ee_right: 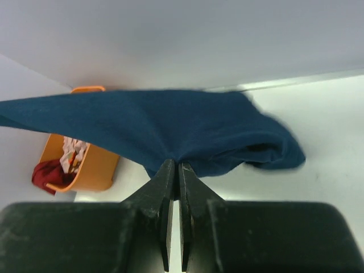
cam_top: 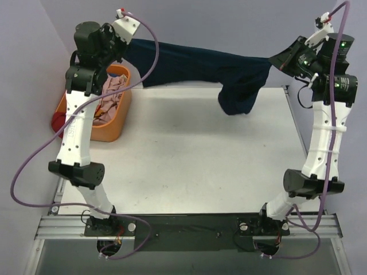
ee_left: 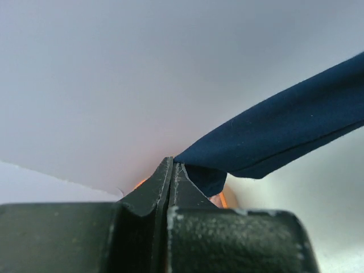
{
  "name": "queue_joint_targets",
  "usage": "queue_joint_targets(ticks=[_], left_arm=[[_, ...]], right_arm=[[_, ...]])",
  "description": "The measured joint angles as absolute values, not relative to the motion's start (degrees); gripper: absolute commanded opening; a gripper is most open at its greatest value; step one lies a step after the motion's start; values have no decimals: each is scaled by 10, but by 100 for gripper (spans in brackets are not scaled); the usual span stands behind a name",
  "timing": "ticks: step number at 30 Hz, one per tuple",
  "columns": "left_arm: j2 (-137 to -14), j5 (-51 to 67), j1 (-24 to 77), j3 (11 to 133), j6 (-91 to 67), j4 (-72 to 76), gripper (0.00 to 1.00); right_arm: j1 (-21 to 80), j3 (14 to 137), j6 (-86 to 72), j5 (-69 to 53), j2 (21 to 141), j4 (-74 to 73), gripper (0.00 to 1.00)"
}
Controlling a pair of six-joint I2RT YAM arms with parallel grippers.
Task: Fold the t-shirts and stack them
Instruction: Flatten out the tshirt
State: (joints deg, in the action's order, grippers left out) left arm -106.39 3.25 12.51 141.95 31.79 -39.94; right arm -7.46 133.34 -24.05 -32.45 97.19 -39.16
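Note:
A navy blue t-shirt (cam_top: pixel 200 69) hangs stretched in the air between my two grippers, over the far edge of the white table (cam_top: pixel 189 154). Its lower part sags in a bunch toward the right (cam_top: pixel 238 94). My left gripper (cam_top: pixel 127 43) is shut on the shirt's left end, seen in the left wrist view (ee_left: pixel 172 165) with the cloth (ee_left: pixel 278 133) running off to the right. My right gripper (cam_top: pixel 276 60) is shut on the right end, seen in the right wrist view (ee_right: pixel 175 165) pinching the cloth (ee_right: pixel 170 122).
An orange basket (cam_top: pixel 109 114) stands at the table's far left, holding pink and red clothes (cam_top: pixel 109 97); it also shows in the right wrist view (ee_right: pixel 79 165). Lilac walls close the back and left. A black rail (cam_top: pixel 183 226) with both arm bases runs along the near edge.

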Motion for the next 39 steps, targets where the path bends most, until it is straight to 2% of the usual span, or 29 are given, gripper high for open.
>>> queue_joint_targets(ticks=[7, 13, 17, 19, 22, 27, 30, 36, 39], left_arm=[[-924, 33, 123, 1149, 357, -358, 0], [-889, 27, 123, 890, 412, -336, 0], [-892, 15, 124, 751, 436, -331, 0], [-896, 10, 124, 703, 443, -329, 0], [-905, -1, 125, 656, 451, -321, 0], [-909, -6, 126, 625, 453, -312, 0], [-909, -6, 126, 625, 451, -300, 0], [-909, -6, 126, 625, 445, -293, 0], [-909, -6, 126, 625, 439, -293, 0]], right_arm=[[-63, 1106, -228, -346, 819, -382, 0], [17, 884, -200, -340, 794, -401, 0], [117, 796, -189, -317, 872, -404, 14], [155, 772, -188, -306, 918, -401, 29], [173, 745, -197, -291, 965, -387, 44], [154, 743, -203, -244, 969, -373, 51], [136, 733, -208, -220, 929, -364, 52], [72, 616, -210, -208, 781, -350, 50], [57, 569, -209, -200, 774, -344, 50]])
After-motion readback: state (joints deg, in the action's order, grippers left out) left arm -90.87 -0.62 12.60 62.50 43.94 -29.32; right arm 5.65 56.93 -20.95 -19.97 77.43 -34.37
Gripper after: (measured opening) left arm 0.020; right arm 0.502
